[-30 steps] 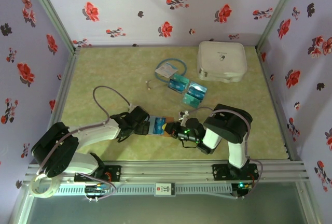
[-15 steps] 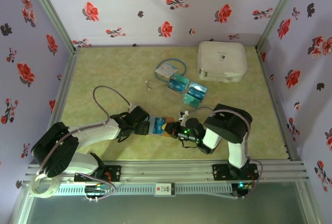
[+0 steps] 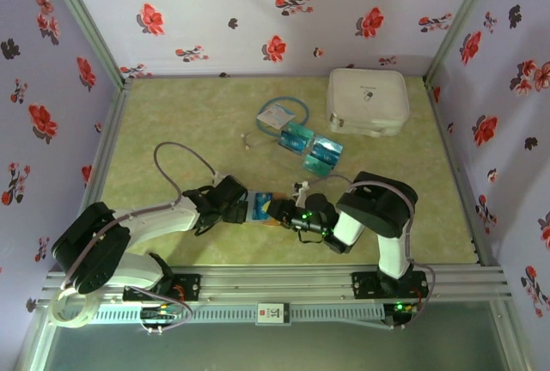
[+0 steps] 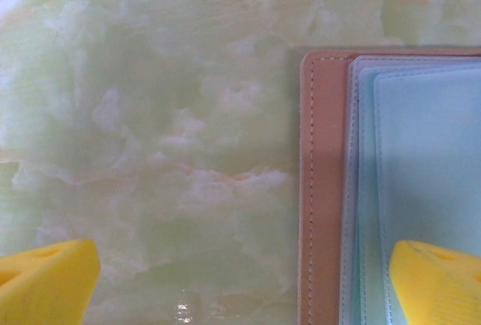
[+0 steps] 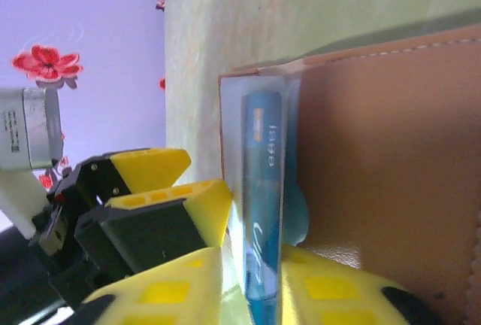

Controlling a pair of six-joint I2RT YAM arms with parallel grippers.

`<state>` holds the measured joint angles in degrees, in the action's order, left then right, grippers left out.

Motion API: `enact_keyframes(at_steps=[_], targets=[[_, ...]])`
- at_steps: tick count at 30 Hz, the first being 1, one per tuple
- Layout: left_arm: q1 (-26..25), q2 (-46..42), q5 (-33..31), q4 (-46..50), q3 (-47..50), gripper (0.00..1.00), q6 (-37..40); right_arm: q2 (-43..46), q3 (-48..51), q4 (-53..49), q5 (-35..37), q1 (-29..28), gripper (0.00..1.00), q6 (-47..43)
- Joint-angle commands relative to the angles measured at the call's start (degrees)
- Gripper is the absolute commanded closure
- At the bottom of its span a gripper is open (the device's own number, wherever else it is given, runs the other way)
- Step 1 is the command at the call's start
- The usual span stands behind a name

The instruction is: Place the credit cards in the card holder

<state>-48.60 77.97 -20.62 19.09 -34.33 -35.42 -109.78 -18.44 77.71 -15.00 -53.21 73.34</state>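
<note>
The reddish-brown card holder [image 3: 262, 208] lies open on the table between my two grippers. My left gripper [image 3: 236, 208] stands wide open at its left edge. One yellow finger [image 4: 436, 280] rests over the holder's clear sleeves and the other over bare table beside its stitched edge [image 4: 319, 189]. A blue credit card [image 5: 263, 212] lies flat in a sleeve of the card holder [image 5: 376, 152]. My right gripper [image 5: 252, 295] has its jaws slightly apart around that card, with a gap on the left side. More credit cards [image 3: 296, 137] lie loose farther back.
A large white zip case [image 3: 368, 100] sits at the back right. A pale blue packet with looped tubing [image 3: 277, 116] lies left of it. Another small pile of teal cards [image 3: 324, 155] lies behind the right arm. Flowered walls close in the table.
My right gripper has shifted a little left toward the card holder and its jaws have parted from shut. The left arm has stayed still and open.
</note>
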Motion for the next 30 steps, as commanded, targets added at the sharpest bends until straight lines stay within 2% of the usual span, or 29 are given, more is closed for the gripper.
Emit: enact_keyframes(at_steps=[1, 9, 12, 16, 18, 30], targets=[[-0.2, -0.3, -1.3, 1.4, 1.0, 0.00, -0.2, -1.4, 0.3, -19.2, 1.5, -0.8, 0.64, -2.6], [0.4, -1.0, -1.3, 2.0, 0.8, 0.00, -1.1, 7.2, -3.5, -36.8, 2.3, -0.8, 0.50, -8.1], [1.4, -1.5, -0.8, 2.6, 0.7, 0.00, -1.7, 10.9, -5.2, -45.8, 3.2, -0.8, 0.41, -10.8], [3.1, -2.4, -0.2, 3.5, 0.3, 0.00, -2.1, 15.5, -8.8, -58.7, 4.6, -0.8, 0.21, -15.3], [4.0, -2.8, 0.1, 3.8, -0.1, 0.00, -2.2, 17.4, -10.6, -64.2, 5.4, -0.8, 0.02, -17.3], [6.1, -4.0, 1.9, 5.2, -0.5, 0.00, -2.2, 28.1, -23.3, -87.1, 7.0, 1.1, 0.01, -28.9]])
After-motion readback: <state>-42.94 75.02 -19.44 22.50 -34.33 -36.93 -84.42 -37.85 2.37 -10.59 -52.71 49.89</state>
